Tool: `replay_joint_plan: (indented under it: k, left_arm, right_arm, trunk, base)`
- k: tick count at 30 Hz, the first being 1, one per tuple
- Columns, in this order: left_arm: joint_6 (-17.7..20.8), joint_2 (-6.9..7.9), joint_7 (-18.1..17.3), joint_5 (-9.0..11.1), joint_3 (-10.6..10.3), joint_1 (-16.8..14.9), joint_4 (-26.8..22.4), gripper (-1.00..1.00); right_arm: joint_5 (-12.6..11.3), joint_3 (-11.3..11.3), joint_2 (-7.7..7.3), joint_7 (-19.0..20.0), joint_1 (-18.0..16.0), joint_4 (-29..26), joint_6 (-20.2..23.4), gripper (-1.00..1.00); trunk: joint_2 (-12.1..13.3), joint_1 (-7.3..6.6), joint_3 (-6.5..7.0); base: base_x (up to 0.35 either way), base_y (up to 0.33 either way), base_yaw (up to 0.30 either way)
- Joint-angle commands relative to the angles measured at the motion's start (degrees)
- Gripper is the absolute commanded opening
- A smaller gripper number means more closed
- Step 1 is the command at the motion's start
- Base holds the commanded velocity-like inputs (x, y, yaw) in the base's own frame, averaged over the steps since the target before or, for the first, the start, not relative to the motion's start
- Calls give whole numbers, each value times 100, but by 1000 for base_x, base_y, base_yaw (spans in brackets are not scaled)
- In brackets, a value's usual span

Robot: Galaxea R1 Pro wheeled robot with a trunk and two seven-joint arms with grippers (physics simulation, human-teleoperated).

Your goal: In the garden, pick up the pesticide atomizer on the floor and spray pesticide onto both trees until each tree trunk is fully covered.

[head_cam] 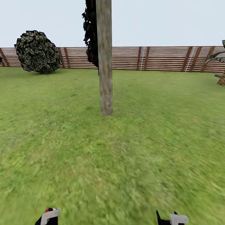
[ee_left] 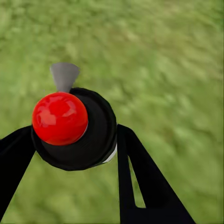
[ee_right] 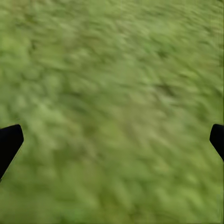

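Green grass point(head_cam: 140, 156) is covering the floor ahead of the robot, and a brown slatted fence point(head_cam: 162, 58) is closing off the far side of the garden. One tree trunk point(head_cam: 105, 62), thick and mottled beige-grey, is standing upright in the middle distance, well apart from both arms.

The pesticide atomizer point(ee_left: 74, 126) is sitting in the left gripper point(ee_left: 74, 154). In the left wrist view the black fingers point(ee_left: 140, 182) are bracketing its round black body on both sides, so the jaws are clamped on it. A red knob point(ee_left: 59, 117) is capping the top and a grey nozzle point(ee_left: 64, 75) is projecting forward. In the head view its red-and-white top point(head_cam: 50, 215) is showing at the lower edge.

The right gripper point(ee_right: 112, 140) is hanging over bare grass with its fingertips wide apart and nothing between them.

Handling judgement: the atomizer is likely rigid, light and smooth-sided, so it may rotate or slip in a two-finger grasp. Hold should be kept on the round body below the knob, with the nozzle unobstructed and aimed at the trunk. No white spray specks are visible on the bark; spraying appears not yet begun.
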Motion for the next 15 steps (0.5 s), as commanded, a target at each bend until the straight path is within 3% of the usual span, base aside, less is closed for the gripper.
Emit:
replay_joint_plan:
  k: [1, 15]
  left_arm:
    - [-1, 0, 0, 0, 0, 0, -1, -100]
    - [2, 0, 0, 0, 0, 1, -1, -100]
  right_arm:
    - [0, 0, 1, 0, 0, 0, 0, 100]
    - [0, 9, -2, 0, -3, 0, 0, 100]
  trunk:
    - [0, 0, 0]
    - [0, 0, 0]
  base:
    - [338, 0, 0]
    - [338, 0, 0]
